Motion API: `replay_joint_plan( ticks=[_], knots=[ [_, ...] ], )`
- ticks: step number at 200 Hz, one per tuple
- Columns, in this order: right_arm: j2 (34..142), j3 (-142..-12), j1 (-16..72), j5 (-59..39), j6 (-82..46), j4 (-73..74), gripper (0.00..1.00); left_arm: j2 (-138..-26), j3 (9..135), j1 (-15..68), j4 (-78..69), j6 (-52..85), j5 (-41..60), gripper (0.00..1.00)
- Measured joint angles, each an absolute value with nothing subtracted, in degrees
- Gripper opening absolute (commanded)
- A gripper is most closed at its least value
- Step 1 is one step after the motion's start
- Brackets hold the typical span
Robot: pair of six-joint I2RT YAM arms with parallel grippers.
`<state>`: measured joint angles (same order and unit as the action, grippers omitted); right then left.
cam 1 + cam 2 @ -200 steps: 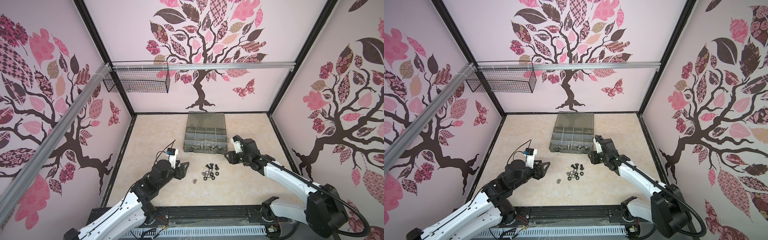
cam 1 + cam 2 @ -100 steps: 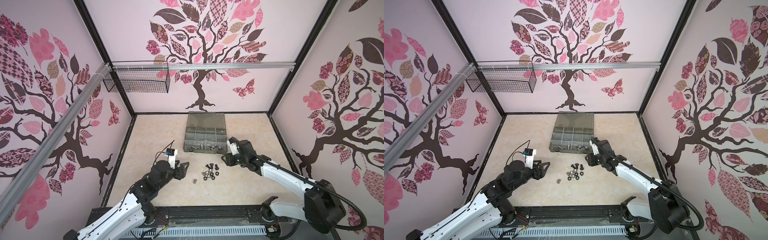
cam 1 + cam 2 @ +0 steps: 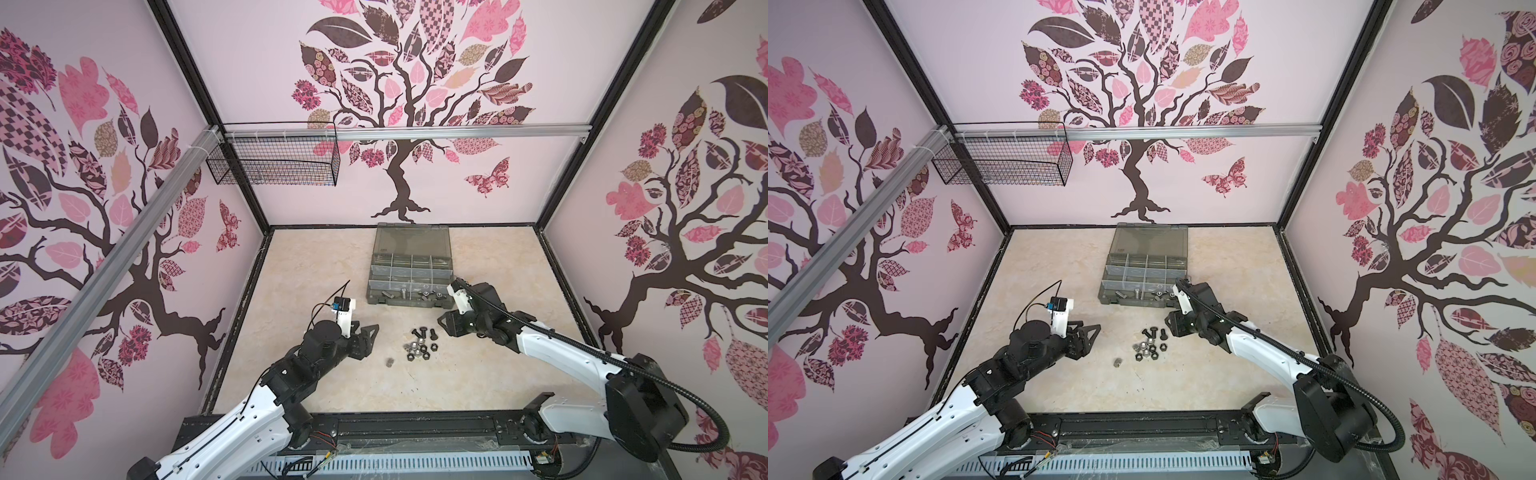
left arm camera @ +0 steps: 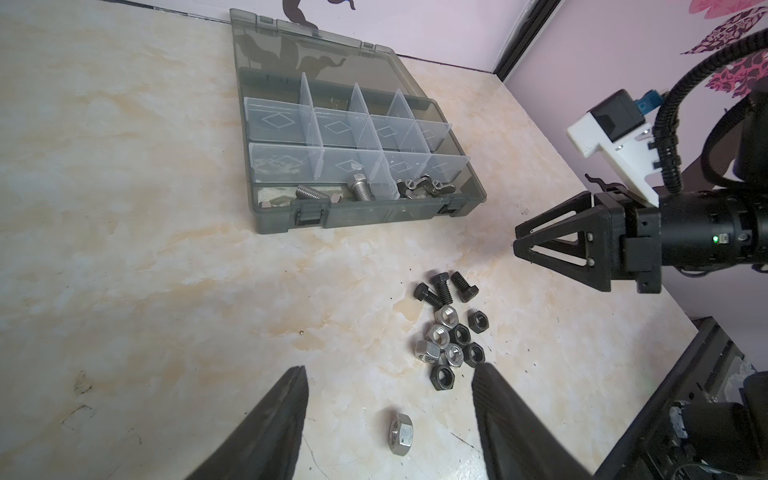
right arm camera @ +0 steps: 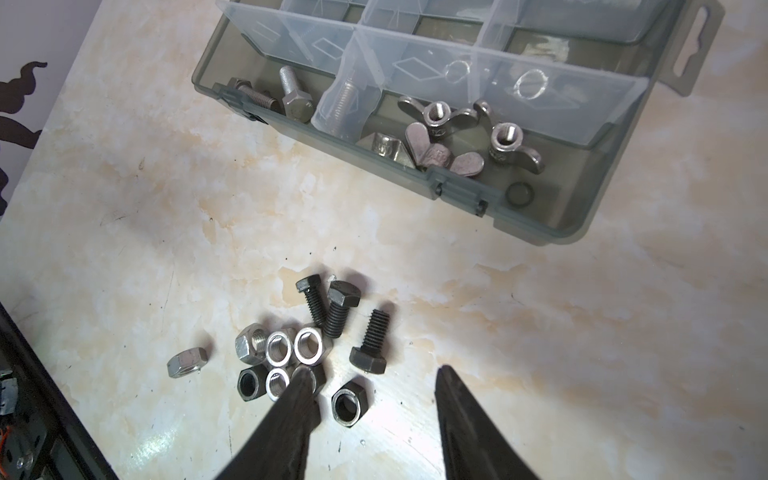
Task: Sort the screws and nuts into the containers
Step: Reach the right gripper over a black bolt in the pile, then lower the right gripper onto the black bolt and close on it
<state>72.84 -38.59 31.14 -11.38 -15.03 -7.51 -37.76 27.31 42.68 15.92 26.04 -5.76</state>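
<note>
Three black screws (image 4: 442, 289) and a cluster of nuts (image 4: 453, 345) lie on the bench (image 4: 166, 270) just before the organizer case (image 4: 374, 216) | silver screws (image 4: 360, 189) and wing nuts (image 4: 415, 189) sit in its front containers (image 4: 282, 162) | I read left end effector (image 4: 390, 370) released, empty | right end effector (image 5: 374, 370) likewise

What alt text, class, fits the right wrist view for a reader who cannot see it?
Three black hex-head bolts and clustered silver and black hex nuts lie on the beige marbled tabletop before the right gripper's open jaws. Beyond, a grey plastic organizer case holds silver bolts and wing nuts.
</note>
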Motion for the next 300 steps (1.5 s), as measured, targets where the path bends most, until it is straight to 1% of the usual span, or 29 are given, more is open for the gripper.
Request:
replay_joint_plan(
  ticks=[75, 130, 191, 254, 300],
  knots=[
    [73.8, -38.6, 34.1, -11.0, -15.4, -8.5, 0.51, -39.2, 27.3, 42.7, 15.9, 28.7, -6.9, 0.67],
    [80.0, -41.8, 37.4, -8.7, -14.2, -10.9, 0.51, -40.2, 27.3, 42.7, 17.8, 30.6, -7.9, 0.66],
    [87.8, -47.5, 37.9, -5.2, -11.6, -15.2, 0.51, -39.2, 27.3, 42.7, 20.9, 31.1, -8.1, 0.65],
    [92.9, -52.6, 38.3, -1.1, -10.0, -22.0, 0.5, -38.2, 27.3, 42.7, 21.1, 31.1, -8.4, 0.65],
    [95.8, -56.2, 38.5, 0.2, -9.1, -25.2, 0.45, -39.2, 27.3, 42.7, 21.1, 30.4, -8.3, 0.65]
  ],
)
